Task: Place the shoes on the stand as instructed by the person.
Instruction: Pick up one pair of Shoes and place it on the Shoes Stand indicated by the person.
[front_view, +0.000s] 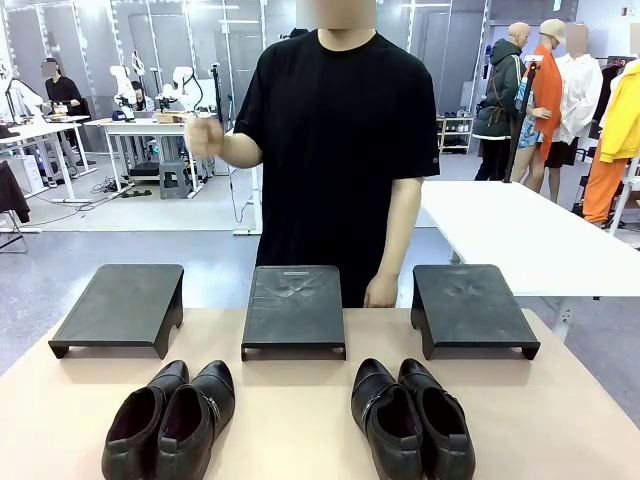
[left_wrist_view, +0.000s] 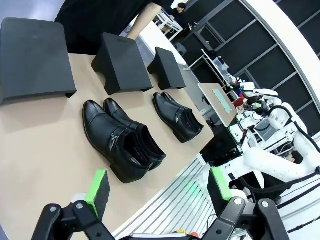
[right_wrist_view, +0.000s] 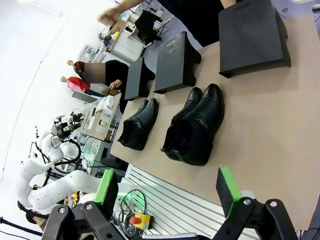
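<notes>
Bare bench (front_view: 300, 420) runs open between the left shoe pair (front_view: 170, 420) and right shoe pair (front_view: 410, 420), low in the frame. Mid-frame, three stands (front_view: 293, 308) leave narrow gaps; the person's hand (front_view: 381, 292) blocks the gap right of centre. A strip of bench separates shoes from stands.

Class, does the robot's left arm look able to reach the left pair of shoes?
Probably yes: the open left claw faces the left pair of shoes, only bare table between them.

lab hall, white workbenches (front_view: 520, 230), grey floor (front_view: 130, 215)
</notes>
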